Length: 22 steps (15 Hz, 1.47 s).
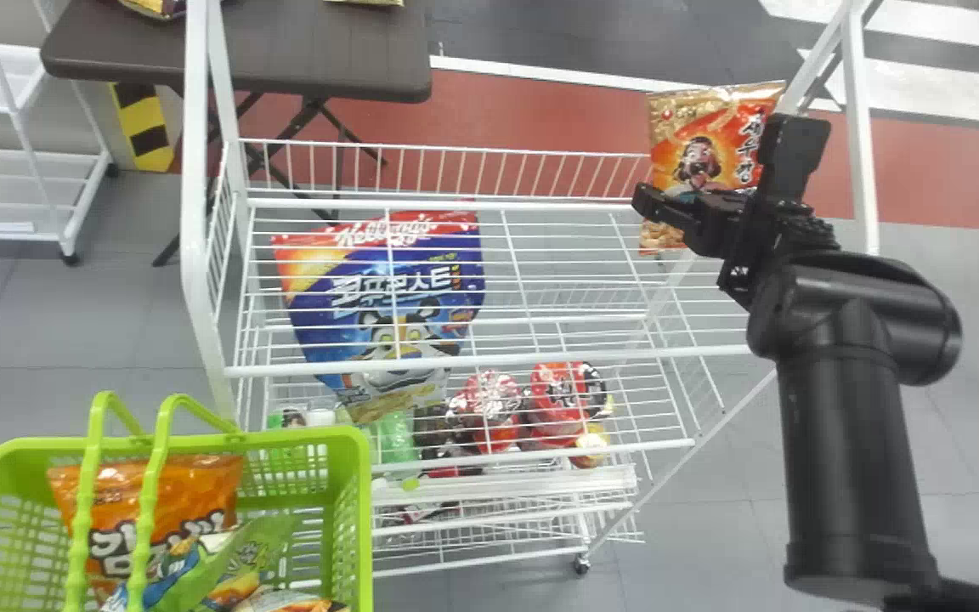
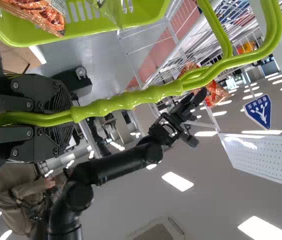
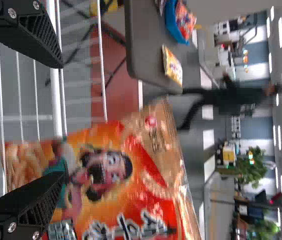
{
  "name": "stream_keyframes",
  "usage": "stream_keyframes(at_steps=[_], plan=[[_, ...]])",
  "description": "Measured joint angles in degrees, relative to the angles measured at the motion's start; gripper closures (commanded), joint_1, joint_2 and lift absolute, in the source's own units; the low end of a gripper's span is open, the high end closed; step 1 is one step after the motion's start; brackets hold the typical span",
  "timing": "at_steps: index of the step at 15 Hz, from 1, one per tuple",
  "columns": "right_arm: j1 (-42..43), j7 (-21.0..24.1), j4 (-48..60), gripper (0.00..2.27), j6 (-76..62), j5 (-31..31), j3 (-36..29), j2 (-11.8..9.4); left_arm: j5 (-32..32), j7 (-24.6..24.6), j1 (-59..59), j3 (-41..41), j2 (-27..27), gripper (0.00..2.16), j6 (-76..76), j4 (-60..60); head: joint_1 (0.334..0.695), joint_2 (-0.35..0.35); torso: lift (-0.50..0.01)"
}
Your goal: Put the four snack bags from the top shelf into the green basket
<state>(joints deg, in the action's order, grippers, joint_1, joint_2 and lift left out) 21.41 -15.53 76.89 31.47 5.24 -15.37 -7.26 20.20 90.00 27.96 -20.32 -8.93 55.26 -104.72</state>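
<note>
Your right gripper (image 1: 717, 166) gapes by the white wire rack's (image 1: 195, 170) orange foil bag (image 1: 693, 127), your left gripper (image 2: 63, 118) clamping green plastic basket handles (image 2: 131, 100).

Head camera high, facing down; wrist views close, turned sideways; all share rack (image 1: 489, 360).

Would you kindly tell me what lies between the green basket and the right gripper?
In the head view, the white wire rack lies between the green basket and the right gripper, holding a blue cereal bag.
</note>
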Motion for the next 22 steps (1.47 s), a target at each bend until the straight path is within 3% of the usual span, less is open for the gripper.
stream_keyframes(at_steps=[2,4,6,7,8,15,19,22], plan=[[4.0,1.2,-7.7,0.2,-2.9,1.7,0.1,-1.7,0.0,0.0,0.0,-0.2,-0.1,2.15,-0.2,0.2,0.695,-0.28,0.0],[6.5,1.5,-13.1,0.72,-7.3,3.1,0.2,-2.1,0.0,0.0,0.0,-0.2,-0.1,2.15,-0.3,0.2,0.695,-0.287,0.0],[7.6,1.6,-15.7,1.9,-9.1,4.0,0.4,-2.1,0.0,0.0,0.1,-0.2,-0.1,2.15,-0.3,0.3,0.695,-0.286,0.0],[7.7,1.6,-16.0,2.16,-9.1,4.4,0.6,-2.1,0.0,0.0,0.1,-0.3,-0.1,2.15,-0.3,0.3,0.695,-0.284,0.0],[7.7,2.3,-16.1,2.25,-8.5,4.5,0.9,-2.0,0.0,0.0,0.1,-0.3,-0.1,2.15,-0.3,0.4,0.695,-0.282,0.0],[3.0,2.9,-9.2,2.26,-7.0,3.2,0.7,-1.5,-0.1,0.0,0.2,-0.4,0.0,2.15,-0.3,0.3,0.695,-0.286,0.0],[-7.3,2.1,10.6,2.26,0.7,-3.9,1.1,-1.3,-0.1,0.0,0.2,-0.7,0.0,2.15,-0.3,0.3,0.695,-0.272,0.0],[-18.6,1.2,30.1,2.26,9.7,-13.1,2.6,-1.0,-0.1,0.0,0.0,-0.7,0.2,2.15,-0.3,0.4,0.695,-0.223,0.0]])
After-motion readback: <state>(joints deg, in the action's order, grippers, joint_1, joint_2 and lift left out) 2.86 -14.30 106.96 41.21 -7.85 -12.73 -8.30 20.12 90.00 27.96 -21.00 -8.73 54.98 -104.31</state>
